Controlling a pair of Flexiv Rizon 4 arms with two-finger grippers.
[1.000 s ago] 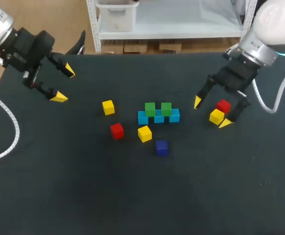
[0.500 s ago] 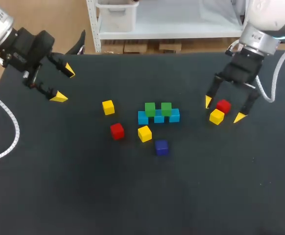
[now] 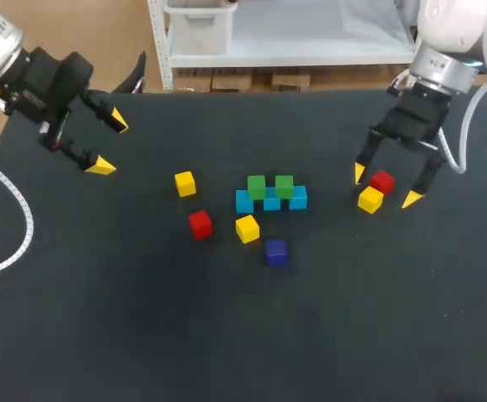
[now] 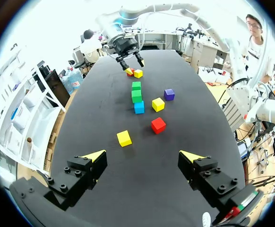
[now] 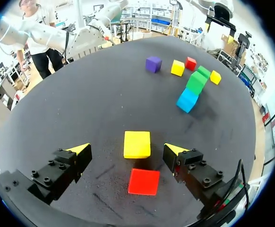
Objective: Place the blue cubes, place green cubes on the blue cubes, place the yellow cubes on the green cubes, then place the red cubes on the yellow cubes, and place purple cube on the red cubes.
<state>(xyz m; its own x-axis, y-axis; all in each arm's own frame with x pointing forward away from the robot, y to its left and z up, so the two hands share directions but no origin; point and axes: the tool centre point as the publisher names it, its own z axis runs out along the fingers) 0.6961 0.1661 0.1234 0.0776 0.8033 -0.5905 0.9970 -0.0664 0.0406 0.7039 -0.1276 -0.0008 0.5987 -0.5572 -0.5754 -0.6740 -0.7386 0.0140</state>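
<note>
Centrally on the black table (image 3: 143, 318) lies a row of three bright blue cubes (image 3: 271, 201), side by side but not touching, with two green cubes (image 3: 256, 186) set on top of it. Near that row sit a loose yellow cube (image 3: 247, 228), a red cube (image 3: 199, 224) just to its left, and a dark purple cube (image 3: 276, 251) just to its right. Another lone yellow cube (image 3: 185, 183) rests further left, apart from the rest. The cube faces that I can see are plain colour.

Off to the right of the row, my right gripper (image 3: 385, 186) hangs with its fingers spread wide, gripping nothing. A third yellow cube (image 5: 137, 144) lies between the yellow tips and touches neither of them. A second red cube (image 5: 144, 181) lies just beside that one, under the gripper's body.

My left gripper (image 4: 143, 156) is over the table's left side, well apart from every cube. Its fingers are likewise wide apart and empty, and all the cubes lie ahead of them.
</note>
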